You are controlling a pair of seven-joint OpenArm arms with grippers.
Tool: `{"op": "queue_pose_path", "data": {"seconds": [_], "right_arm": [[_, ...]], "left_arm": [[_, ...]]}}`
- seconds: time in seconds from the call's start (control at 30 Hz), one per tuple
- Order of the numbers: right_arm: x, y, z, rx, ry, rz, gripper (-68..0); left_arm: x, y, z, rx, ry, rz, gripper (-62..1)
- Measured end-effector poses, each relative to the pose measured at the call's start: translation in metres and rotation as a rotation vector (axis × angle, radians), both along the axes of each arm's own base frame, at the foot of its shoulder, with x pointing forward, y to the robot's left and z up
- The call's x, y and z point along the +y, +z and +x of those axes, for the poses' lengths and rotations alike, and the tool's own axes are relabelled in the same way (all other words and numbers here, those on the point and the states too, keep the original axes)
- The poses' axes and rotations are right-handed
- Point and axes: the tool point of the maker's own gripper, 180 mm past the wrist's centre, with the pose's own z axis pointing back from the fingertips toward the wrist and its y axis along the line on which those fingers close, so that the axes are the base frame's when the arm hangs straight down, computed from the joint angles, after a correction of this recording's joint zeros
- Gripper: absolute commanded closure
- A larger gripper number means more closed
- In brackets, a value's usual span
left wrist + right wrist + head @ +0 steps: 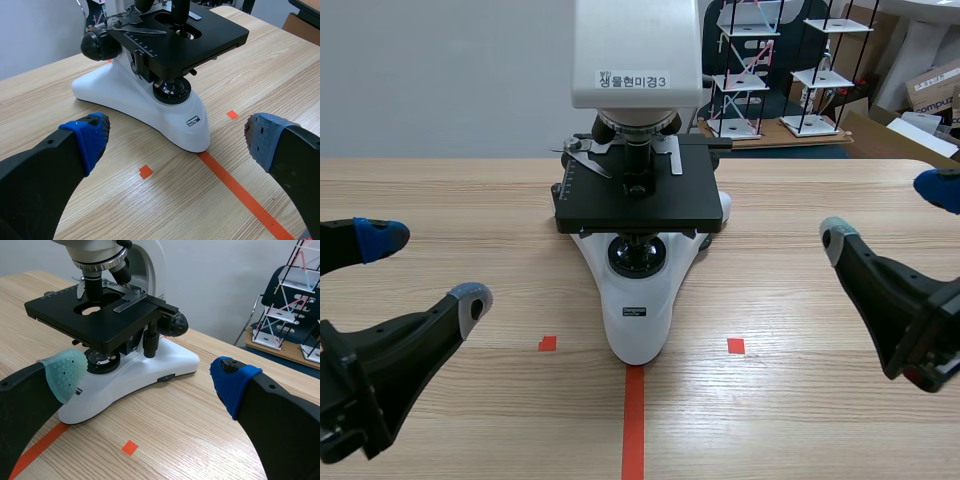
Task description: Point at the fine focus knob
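A white microscope (638, 300) with a black stage (638, 195) stands at the middle of the wooden table. A black focus knob (100, 45) sticks out of its side in the left wrist view. The matching knob (175, 324) on the other side shows in the right wrist view, with a smaller end cap on it. My left gripper (425, 268) (177, 136) is open, low at the left, well short of the microscope's base. My right gripper (890, 213) (149, 376) is open at the right, also apart from it. Neither one holds or touches anything.
An orange-red tape line (634, 420) runs from the microscope's base toward me, with a small tape square on each side. Wire model racks (760, 60) and cardboard boxes (930, 85) stand behind the table (800, 300) at the back right.
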Motion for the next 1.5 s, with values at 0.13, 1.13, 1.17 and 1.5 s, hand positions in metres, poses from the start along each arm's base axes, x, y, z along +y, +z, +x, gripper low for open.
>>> {"op": "queue_pose_path", "data": {"seconds": [0.13,1.13,1.17,1.5], "right_arm": [[0.0,0.0,0.0,0.0,0.0,0.0,-54.5],[-0.04,-0.006,0.014,-0.038,-0.22,-0.077,0.2],[-0.045,-0.011,0.014,-0.026,-0.233,-0.084,0.2],[-0.093,-0.044,0.038,0.021,-0.307,-0.159,0.0]], "left_arm": [[0.0,0.0,0.0,0.0,0.0,0.0,-56.6],[0.0,0.0,0.0,0.0,0.0,0.0,-56.6],[0.0,0.0,0.0,0.0,0.0,0.0,-56.6],[0.0,0.0,0.0,0.0,0.0,0.0,-56.6]]}}
